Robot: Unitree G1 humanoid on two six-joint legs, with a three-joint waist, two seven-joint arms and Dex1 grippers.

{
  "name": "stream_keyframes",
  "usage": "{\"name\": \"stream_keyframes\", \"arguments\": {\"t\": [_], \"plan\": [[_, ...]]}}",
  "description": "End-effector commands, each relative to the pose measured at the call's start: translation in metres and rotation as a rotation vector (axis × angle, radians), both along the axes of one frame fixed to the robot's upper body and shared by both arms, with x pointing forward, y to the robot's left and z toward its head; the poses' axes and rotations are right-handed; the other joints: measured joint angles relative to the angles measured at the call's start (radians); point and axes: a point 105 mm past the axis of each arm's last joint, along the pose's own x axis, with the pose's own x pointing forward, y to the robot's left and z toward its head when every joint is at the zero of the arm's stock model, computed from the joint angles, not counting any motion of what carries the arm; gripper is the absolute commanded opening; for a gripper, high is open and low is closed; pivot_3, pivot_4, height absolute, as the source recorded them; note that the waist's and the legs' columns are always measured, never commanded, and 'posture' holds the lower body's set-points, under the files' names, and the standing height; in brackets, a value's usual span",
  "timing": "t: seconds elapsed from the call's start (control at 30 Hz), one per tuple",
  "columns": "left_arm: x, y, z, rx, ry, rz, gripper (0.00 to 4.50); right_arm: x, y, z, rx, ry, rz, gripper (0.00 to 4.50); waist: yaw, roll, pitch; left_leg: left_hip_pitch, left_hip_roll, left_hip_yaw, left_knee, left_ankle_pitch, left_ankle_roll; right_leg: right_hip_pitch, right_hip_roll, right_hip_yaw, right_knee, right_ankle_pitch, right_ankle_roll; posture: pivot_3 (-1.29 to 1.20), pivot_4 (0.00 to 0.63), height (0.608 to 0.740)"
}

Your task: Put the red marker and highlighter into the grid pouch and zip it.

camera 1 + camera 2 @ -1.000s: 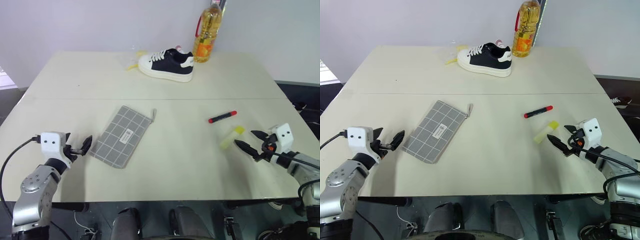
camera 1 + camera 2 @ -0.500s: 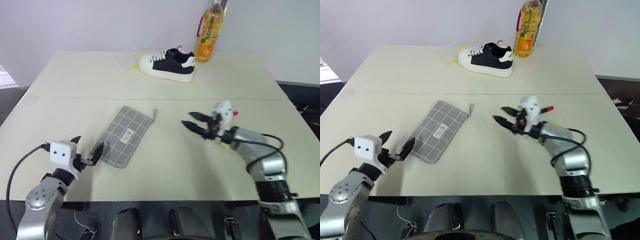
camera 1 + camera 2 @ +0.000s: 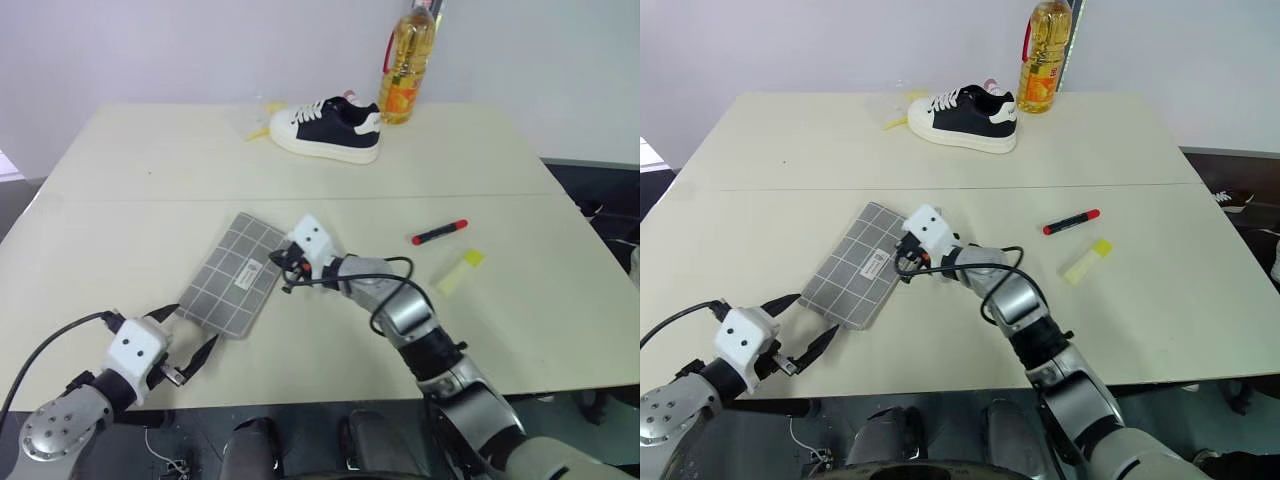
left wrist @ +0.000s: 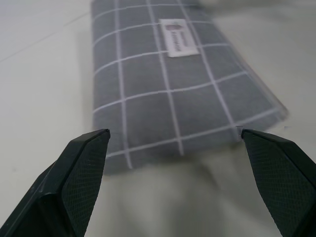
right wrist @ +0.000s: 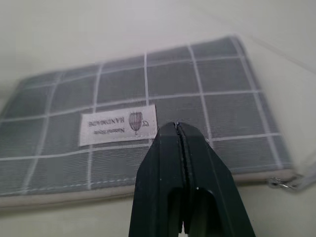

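Grey grid pouch (image 3: pixel 232 286) corner under right arm (image 3: pixel 400 310)

We see the grid pouch (image 4: pixel 168 94) as woven grey cloth, matt, with a smooth white sewn label (image 4: pixel 177 37). The desk (image 3: pixel 150 200) looks smooth and matt. The left fingers (image 4: pixel 79 177) show black textured plastic; the bottle (image 3: pixel 403 70) is glossy clear plastic.
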Motion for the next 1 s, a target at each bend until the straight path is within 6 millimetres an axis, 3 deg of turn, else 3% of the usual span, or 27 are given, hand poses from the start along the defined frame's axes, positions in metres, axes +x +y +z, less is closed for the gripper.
{"name": "stream_keyframes", "arguments": {"t": [0.03,0.23,0.37,0.57,0.67,0.9,1.0], "plan": [[0.000,-0.010,0.001,0.062,-0.002,-0.063,4.50,0.004,0.005,-0.013,-0.112,0.062,-0.038,0.02,0.000,0.000,0.000,0.000,0.000,0.000,0.000,0.000,0.000,0.000,-0.001,-0.001,0.000,0.000,0.000,0.00,0.150,0.713],[0.007,-0.011,-0.013,0.189,0.035,-0.123,4.50,-0.003,0.003,-0.022,-0.127,0.153,-0.046,0.02,0.000,0.000,-0.001,0.000,0.000,0.000,-0.001,0.000,-0.001,-0.001,-0.002,-0.004,0.000,0.000,0.000,0.00,0.150,0.713],[0.024,-0.011,-0.018,0.300,-0.005,-0.165,4.50,-0.004,0.004,-0.019,-0.110,0.158,-0.046,0.02,0.002,0.003,-0.003,0.000,0.000,0.000,-0.001,0.000,-0.001,0.000,-0.003,-0.005,0.000,0.000,0.000,0.00,0.150,0.713],[0.043,-0.018,-0.016,0.383,-0.076,-0.246,4.50,-0.004,0.006,-0.017,-0.099,0.153,-0.047,0.02,0.002,0.006,-0.004,0.001,0.000,0.000,-0.001,0.000,0.000,0.001,-0.026,-0.044,0.001,0.001,0.000,0.00,0.150,0.713],[0.045,-0.018,-0.015,0.386,-0.094,-0.266,3.63,-0.004,0.007,-0.016,-0.093,0.152,-0.046,0.00,0.002,0.006,-0.004,0.001,0.000,0.000,0.000,0.000,0.000,0.001,-0.026,-0.046,0.002,0.001,0.001,0.00,0.150,0.713],[0.047,-0.013,-0.010,0.363,-0.125,-0.253,0.21,-0.003,0.008,-0.009,-0.051,0.132,-0.044,0.00,0.001,0.005,-0.004,0.000,0.001,0.000,0.000,0.001,0.002,0.001,-0.025,-0.047,0.002,0.002,0.004,0.00,0.150,0.713],[0.048,-0.016,-0.001,0.301,-0.166,-0.226,0.05,0.001,0.006,0.000,-0.023,0.091,-0.052,0.00,0.002,0.005,-0.004,0.000,0.001,0.000,0.000,0.001,0.003,0.001,-0.025,-0.047,0.002,0.003,0.004,0.00,0.150,0.713]]}}
